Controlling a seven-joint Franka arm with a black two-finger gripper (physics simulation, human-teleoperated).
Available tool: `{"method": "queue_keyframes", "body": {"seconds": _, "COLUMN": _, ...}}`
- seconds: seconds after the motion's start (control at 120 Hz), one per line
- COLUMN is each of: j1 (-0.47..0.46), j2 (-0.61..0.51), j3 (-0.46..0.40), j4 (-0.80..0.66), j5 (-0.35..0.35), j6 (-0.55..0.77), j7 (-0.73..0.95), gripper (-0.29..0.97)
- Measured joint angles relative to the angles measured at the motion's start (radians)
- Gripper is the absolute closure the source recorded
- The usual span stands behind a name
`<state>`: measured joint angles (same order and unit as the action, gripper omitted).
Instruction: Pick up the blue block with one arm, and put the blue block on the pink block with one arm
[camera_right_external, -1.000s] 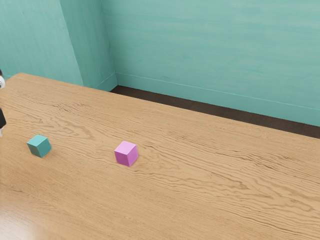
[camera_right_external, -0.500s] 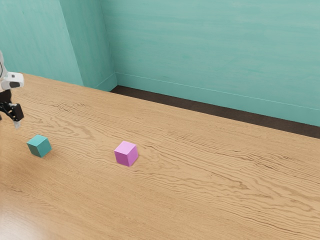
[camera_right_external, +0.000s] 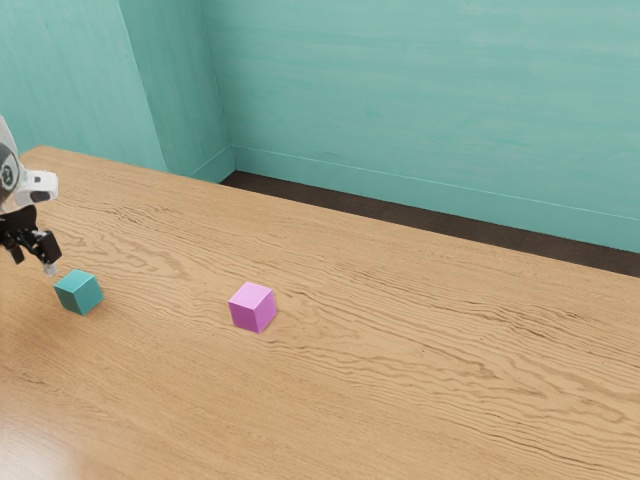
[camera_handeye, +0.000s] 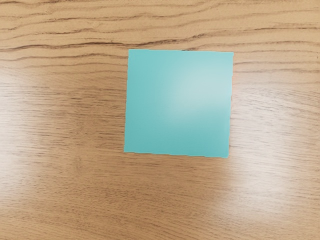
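Note:
The blue block (camera_right_external: 79, 291), a small teal-blue cube, rests on the wooden table (camera_right_external: 420, 340) near the exterior view's left. Its square top face (camera_handeye: 179, 103) lies straight under my hand in the wrist view. My black gripper (camera_right_external: 31, 260) hovers just above the block, slightly toward the exterior view's left, open with nothing between its fingers. The pink block (camera_right_external: 252, 307) stands on the table to the right of the blue one, well apart from it.
Teal walls (camera_right_external: 420, 90) rise behind the table, with a dark floor strip (camera_right_external: 430, 218) beyond the far edge. Bare wood spreads to the exterior view's right of the pink block.
My arm has come in from the exterior view's left edge and moved right and down, and now hangs over the blue block. Both blocks stay where they were.

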<state>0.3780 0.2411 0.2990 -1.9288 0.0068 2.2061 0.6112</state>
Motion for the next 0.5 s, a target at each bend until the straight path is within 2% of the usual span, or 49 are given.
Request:
{"method": "queue_keyframes", "body": {"seconds": 0.2, "j1": -0.026, "j2": 0.070, "j3": -0.004, "j4": 0.008, "j5": -0.089, "j6": 0.060, "j7": 0.045, "gripper": 0.02}}
{"method": "queue_keyframes", "body": {"seconds": 0.5, "j1": -0.010, "j2": 0.147, "j3": -0.012, "j4": 0.050, "j5": -0.138, "j6": 0.108, "j7": 0.091, "gripper": 0.02}}
